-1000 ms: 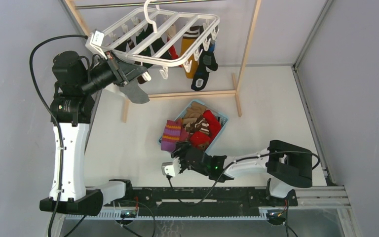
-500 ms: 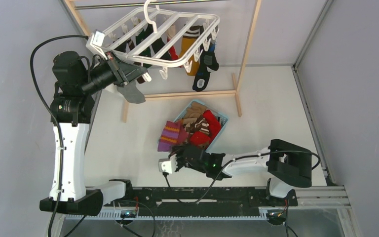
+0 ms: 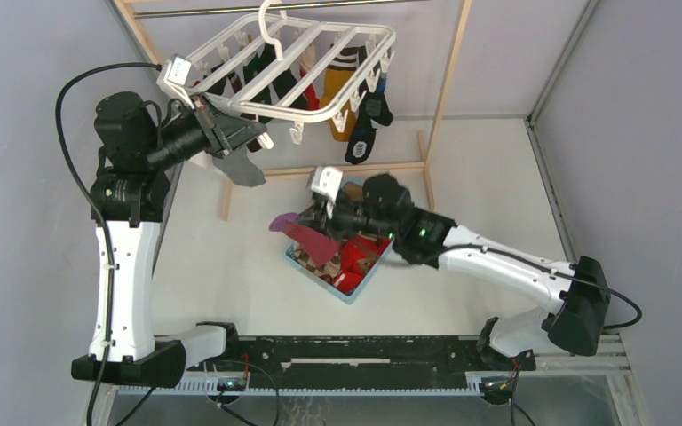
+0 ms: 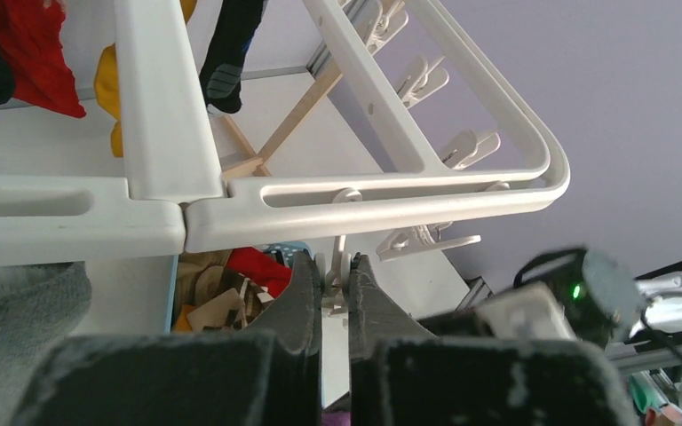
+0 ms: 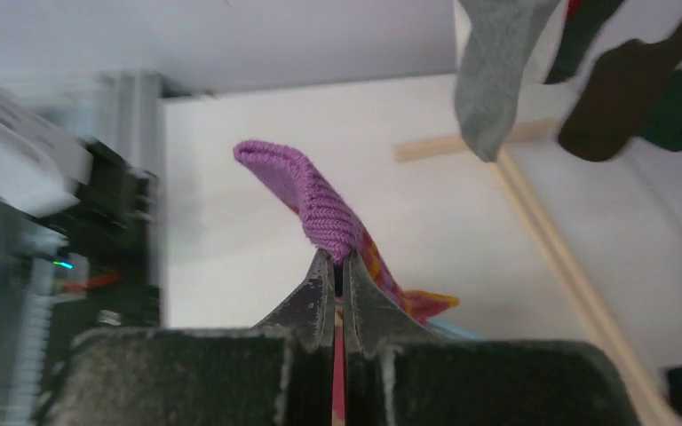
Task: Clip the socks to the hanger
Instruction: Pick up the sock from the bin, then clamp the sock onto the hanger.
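Observation:
The white hanger (image 3: 320, 55) hangs from the wooden rack with several socks clipped under it, among them a mustard one (image 3: 338, 89) and a black one (image 3: 362, 133). My left gripper (image 3: 231, 133) is at its near-left corner, shut on a small white clip (image 4: 337, 266) just under the hanger frame (image 4: 364, 191); a grey sock (image 3: 242, 167) dangles beside it. My right gripper (image 3: 324, 217) is raised over the basket's left side, shut on the cuff of a purple-striped sock (image 3: 302, 232). In the right wrist view, this sock (image 5: 306, 191) curls above the right gripper (image 5: 337, 259).
A light-blue basket (image 3: 348, 297) with red, brown and argyle socks (image 3: 355, 257) sits mid-table under the right arm. The wooden rack's posts and foot bar (image 3: 346, 169) stand behind it. The grey sock (image 5: 493, 80) and dark socks (image 5: 622, 98) hang ahead of the right wrist.
The right gripper shut on the purple-striped sock, then swung up and back from near the front edge to above the basket. The basket has not moved. The left arm held still.

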Controlling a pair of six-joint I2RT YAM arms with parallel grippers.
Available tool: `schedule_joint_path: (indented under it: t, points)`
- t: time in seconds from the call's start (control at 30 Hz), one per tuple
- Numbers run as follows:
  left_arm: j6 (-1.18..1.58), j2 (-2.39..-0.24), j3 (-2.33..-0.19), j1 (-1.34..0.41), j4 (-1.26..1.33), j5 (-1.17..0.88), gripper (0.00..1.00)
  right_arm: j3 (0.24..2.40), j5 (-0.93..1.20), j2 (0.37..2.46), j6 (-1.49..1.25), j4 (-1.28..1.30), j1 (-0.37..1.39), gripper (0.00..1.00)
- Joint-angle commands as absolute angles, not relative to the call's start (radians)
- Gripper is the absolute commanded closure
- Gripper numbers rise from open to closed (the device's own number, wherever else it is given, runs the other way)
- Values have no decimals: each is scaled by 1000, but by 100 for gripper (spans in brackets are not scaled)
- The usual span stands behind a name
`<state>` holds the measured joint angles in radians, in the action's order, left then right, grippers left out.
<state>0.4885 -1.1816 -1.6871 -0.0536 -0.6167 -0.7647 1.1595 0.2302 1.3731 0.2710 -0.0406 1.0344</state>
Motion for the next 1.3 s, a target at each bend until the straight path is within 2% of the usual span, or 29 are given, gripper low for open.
schedule_joint_path:
  t: [0.0, 0.33, 0.57, 1.03, 1.27]
  points:
    - [457, -1159, -1728, -48, -648, -851, 100, 1341, 560, 1410, -196, 100, 919, 100]
    - [455, -1169, -1698, -48, -621, -933, 100, 1398, 759, 1543, -685, -308, 765, 100]
    - [444, -1185, -1694, -49, -615, -975, 100, 1412, 778, 1587, -797, -447, 741, 100]
    - [440, -1204, -1697, -49, -606, -1034, 100, 1289, 802, 1634, -1113, -948, 708, 100]
    - [443, -1207, -1705, -48, -605, -1050, 100, 1285, 782, 1660, -1181, -1038, 701, 100]
